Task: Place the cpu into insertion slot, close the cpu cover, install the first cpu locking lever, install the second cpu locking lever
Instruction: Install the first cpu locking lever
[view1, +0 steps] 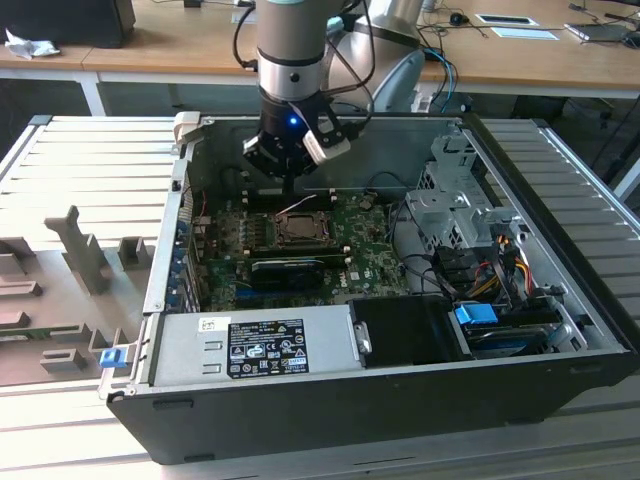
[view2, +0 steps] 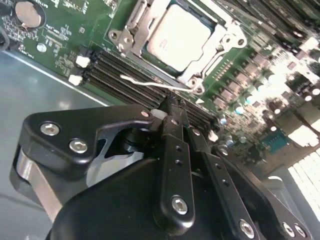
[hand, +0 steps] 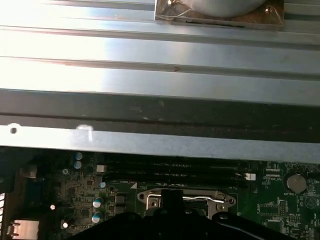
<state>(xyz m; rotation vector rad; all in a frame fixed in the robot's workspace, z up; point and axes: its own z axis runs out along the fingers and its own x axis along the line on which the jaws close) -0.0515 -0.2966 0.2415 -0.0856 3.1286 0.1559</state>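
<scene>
I take the exterior view from its left, placing everything against the insertion slot (view1: 279, 230).

Well off to the exterior view's left of the slot, grey fixture blocks (view1: 85, 255) stand on the ribbed metal table (view1: 60, 160). The open computer case (view1: 300, 420) lies on that table. The slot sits on the green motherboard (view1: 370, 250) in the case, and the power supply (view1: 250, 345) is nearer the camera than the slot.

In the second wrist view the cpu (view2: 177, 32) is seated in the slot, dull silver top up. The cpu cover (view2: 131, 30) lies flat over it, and the chip shows through the cover's window. Just beside the slot run the black memory slots (view2: 117, 72). A thin wire locking lever (view2: 145, 82) stands loose from the slot's edge and crosses above them.

My claw (view1: 289, 185) hangs just above the slot's far edge, right at that raised lever. In the second wrist view the claw (view2: 172, 106) has its fingers drawn together. The wire is not pinched between them, but I cannot tell whether it is touching the tip.

To the exterior view's right of the slot, well apart from it, is the metal drive cage (view1: 455, 210).
</scene>
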